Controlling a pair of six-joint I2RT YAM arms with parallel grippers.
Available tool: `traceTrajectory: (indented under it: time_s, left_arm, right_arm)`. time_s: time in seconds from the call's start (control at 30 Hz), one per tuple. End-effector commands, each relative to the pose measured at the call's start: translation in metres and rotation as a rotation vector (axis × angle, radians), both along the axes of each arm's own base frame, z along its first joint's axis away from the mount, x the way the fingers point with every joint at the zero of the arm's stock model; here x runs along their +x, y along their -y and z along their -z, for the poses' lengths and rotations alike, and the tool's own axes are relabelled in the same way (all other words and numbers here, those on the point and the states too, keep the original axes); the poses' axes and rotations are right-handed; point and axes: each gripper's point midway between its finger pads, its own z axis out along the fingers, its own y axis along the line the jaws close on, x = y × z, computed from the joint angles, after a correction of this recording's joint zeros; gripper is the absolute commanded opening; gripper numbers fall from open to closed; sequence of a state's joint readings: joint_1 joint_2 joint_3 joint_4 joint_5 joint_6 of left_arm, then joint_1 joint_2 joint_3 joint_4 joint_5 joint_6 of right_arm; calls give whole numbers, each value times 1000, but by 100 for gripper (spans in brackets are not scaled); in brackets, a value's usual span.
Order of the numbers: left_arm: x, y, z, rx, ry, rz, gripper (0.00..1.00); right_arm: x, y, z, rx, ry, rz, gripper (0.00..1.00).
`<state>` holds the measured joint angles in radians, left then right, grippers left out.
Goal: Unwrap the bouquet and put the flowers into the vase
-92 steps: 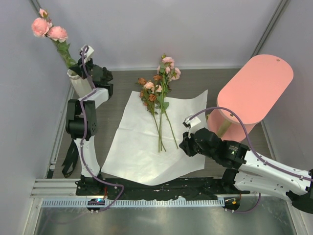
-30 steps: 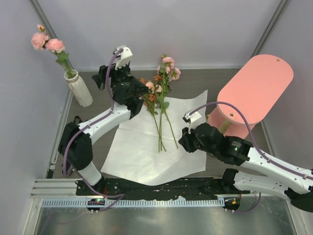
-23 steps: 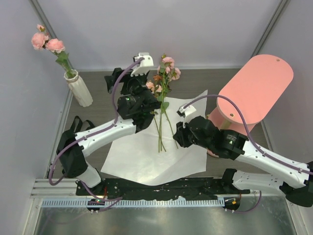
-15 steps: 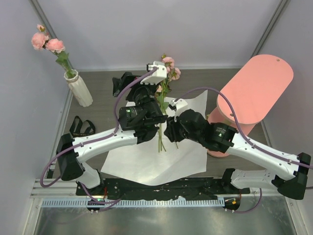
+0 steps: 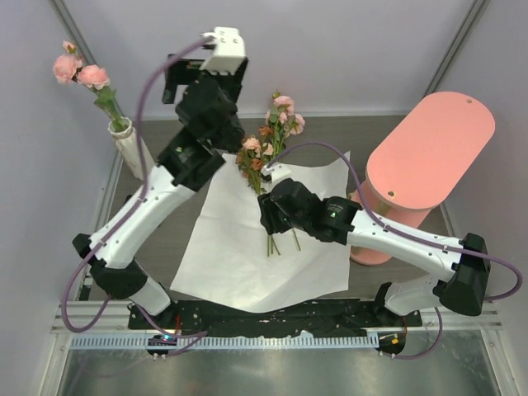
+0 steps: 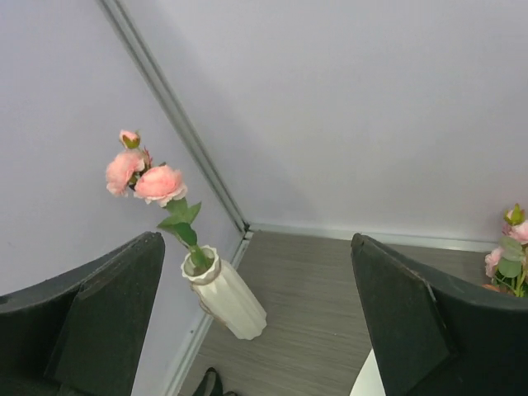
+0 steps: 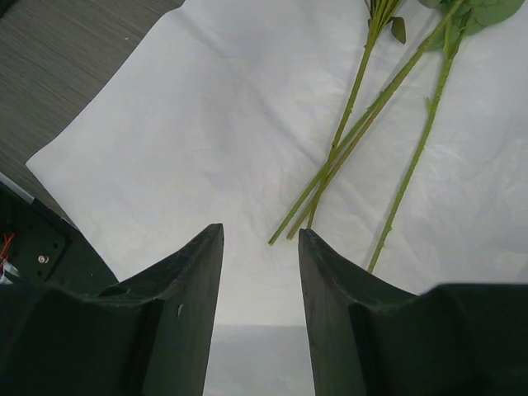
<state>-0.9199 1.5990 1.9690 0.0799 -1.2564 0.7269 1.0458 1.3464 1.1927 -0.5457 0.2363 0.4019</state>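
1. Only the top view shows the whole table. The vase stands at its far left corner with pink blooms in it. The paper lies flat at mid-table, and the pink stand is at the right edge.
2. The left wrist view alone shows the vase's ribs and scalloped rim, with the blooms leaning left against the wall.
3. The right wrist view alone shows the bare stems close up on the paper.
4. The left gripper is raised high, its fingers spread wide with nothing between them. The vase shows beyond the gap, well apart and nearer the left finger.
5. The right gripper is over the paper, its fingers parted by a narrow gap and holding nothing.
6. The loose flowers lie on the paper's far half, heads past its far edge and stems pointing to the near edge.
7. Two stem ends show right at the mouth of the right gripper's gap, a third just right of it; touch cannot be told
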Motion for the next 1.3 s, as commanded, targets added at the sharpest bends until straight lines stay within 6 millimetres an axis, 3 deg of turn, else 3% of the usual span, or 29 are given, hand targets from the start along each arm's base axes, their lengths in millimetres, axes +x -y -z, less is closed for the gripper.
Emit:
traceTrajectory:
  time_s: [0.0,0.03,0.07,0.13,0.17,0.2,0.23,0.3,0.33,0.37,0.4,0.43,0.47,0.53,0.57,0.63,0.67,0.7,0.9,1.07,1.2,1.27]
  left_arm:
    - [10,-30,43,-218,-121,172,100]
    - [12,-21,56,-267,-160,246,100]
    - [12,-31,60,-297,-166,240,100]
    - [15,-26,95,-325,-257,280,100]
    - [9,-28,98,-356,-266,306,100]
    - [8,-27,122,-363,-318,314,100]
    - [8,-30,132,-424,-323,309,100]
    - [-4,-32,154,-481,-362,341,100]
    - [-7,-39,160,-510,-364,331,100]
    - [-11,-36,182,-562,-407,329,100]
    - [-21,-38,181,-601,-395,347,100]
    - [-25,-38,188,-624,-407,357,100]
    - [-30,-35,195,-667,-417,366,100]
    - [-45,-31,213,-709,-454,406,100]
    - [-52,-29,232,-718,-495,415,100]
    - [-67,-23,232,-776,-487,481,100]
    - [-72,-23,248,-779,-515,482,100]
    - [-76,-22,251,-797,-519,490,100]
    - [-107,-31,261,-815,-544,525,100]
    - [-122,-31,266,-821,-582,551,100]
    - [-131,-36,277,-807,-645,521,100]
    - [-135,-34,275,-805,-663,542,100]
  right_arm:
    - [27,-6,-24,51,90,80,48]
    - [33,-5,-23,46,100,107,47]
    - [39,-6,-24,49,104,127,47]
    - [55,-6,-15,35,95,180,47]
    - [61,-7,-17,46,93,190,47]
    - [67,-12,-16,63,92,191,46]
    - [80,-11,-4,51,73,210,45]
    - [92,-19,0,77,58,207,43]
    - [102,-20,15,42,47,211,42]
    - [110,-25,18,39,45,200,41]
    - [116,-28,24,27,42,190,41]
    - [124,-30,46,-25,23,177,40]
    - [135,-32,44,-25,32,189,39]
    - [146,-34,61,-51,9,183,39]
    - [158,-36,74,-66,-8,181,39]
    - [164,-42,88,-78,-28,160,40]
    - [170,-45,102,-106,-36,146,41]
    - [171,-46,107,-120,-42,138,41]
    - [182,-36,142,-200,-56,162,41]
    - [190,-31,143,-188,-35,188,36]
    - [190,-31,133,-160,-21,204,16]
    - [188,-32,120,-115,-18,216,11]
